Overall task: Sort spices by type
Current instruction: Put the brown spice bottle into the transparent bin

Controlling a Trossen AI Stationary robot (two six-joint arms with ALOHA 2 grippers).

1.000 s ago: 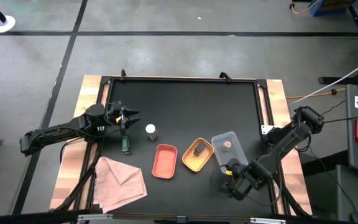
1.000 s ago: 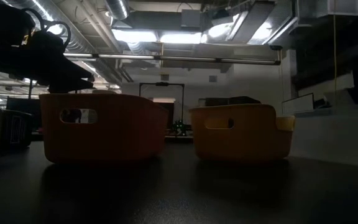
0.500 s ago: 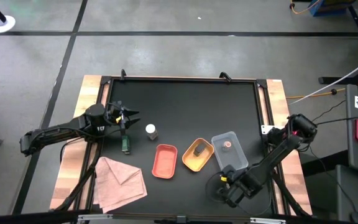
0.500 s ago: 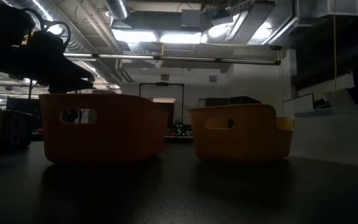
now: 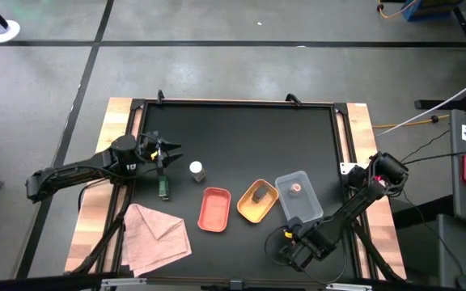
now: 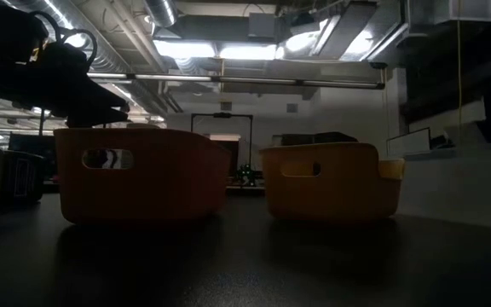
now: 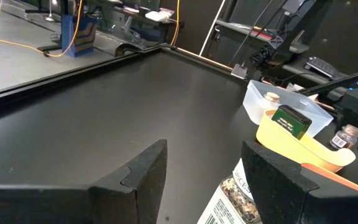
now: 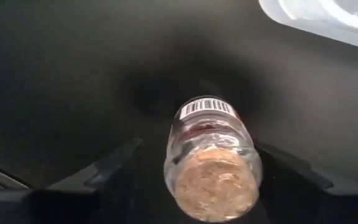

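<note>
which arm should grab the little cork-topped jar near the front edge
Right. The right gripper hangs directly over the cork-topped glass jar, open fingers on either side. The left gripper sits across the table beside a white-capped jar.

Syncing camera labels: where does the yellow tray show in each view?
High view: yellow tray, front centre, between the red tray and grey tray.
Low view: centre-right.
Left wrist view: right edge, holding a dark green box.
Right wrist view: not in it.
Shared landmark: the grey tray beside it.
</note>
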